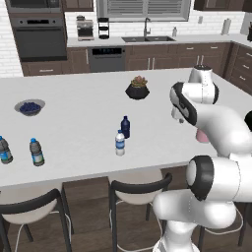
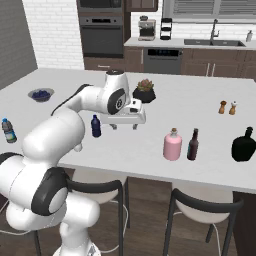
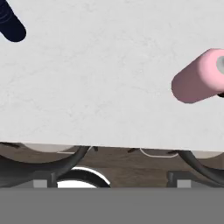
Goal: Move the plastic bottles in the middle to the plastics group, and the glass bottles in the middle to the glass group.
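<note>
Claw (image 2: 124, 126) hangs wide apart, empty, over white tabletop (image 2: 200, 100). Pink bottle (image 2: 172, 144) upright just beside slim dark bottle (image 2: 193, 145). Navy bottle (image 1: 125, 127) and white-capped clear bottle (image 1: 119, 143) mid-tabletop; blue-capped bottles (image 1: 36, 151) far left.

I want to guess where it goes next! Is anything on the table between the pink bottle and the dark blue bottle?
No. In the hand view, bare white countertop lies between the pink bottle and the dark blue bottle.

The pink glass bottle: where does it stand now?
In the right base view the pink glass bottle stands upright near the counter's front edge, right of the end effector, just left of the slim dark brown bottle.
</note>
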Tool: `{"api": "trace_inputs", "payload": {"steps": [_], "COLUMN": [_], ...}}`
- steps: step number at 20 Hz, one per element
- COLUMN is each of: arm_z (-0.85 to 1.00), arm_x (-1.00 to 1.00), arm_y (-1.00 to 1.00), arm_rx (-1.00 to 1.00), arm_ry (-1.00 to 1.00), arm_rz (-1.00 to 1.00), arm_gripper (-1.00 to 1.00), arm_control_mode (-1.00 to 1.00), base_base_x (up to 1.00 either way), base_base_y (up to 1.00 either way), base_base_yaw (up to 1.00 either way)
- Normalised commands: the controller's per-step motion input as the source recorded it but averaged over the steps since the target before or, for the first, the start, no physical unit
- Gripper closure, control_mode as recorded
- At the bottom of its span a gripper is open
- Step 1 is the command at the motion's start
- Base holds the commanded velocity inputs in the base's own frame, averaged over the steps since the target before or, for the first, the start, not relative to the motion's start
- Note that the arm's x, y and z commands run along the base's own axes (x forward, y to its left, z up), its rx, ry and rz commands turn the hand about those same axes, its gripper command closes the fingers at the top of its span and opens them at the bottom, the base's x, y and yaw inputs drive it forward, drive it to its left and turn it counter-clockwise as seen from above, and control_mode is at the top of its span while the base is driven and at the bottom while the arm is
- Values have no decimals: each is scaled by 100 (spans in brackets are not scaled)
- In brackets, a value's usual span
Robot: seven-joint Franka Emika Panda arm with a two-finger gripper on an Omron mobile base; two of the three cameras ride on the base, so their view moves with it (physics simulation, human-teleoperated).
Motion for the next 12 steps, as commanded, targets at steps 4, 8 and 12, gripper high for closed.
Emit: {"api": "trace_inputs", "payload": {"steps": [4,8,12], "arm_z": [18,29,28], "arm_x": [-52,-46,-15], "arm_y": [100,100,100], "arm_rx": [0,0,0], "arm_ry": [-17,-23,-14], "arm_rz": [21,21,11], "arm_gripper": [-100,-100,-100], "arm_control_mode": [-100,-100,-100], "base_base_x": [0,0,0], "base_base_y": [0,0,0], "base_base_yaw": [0,0,0]}}
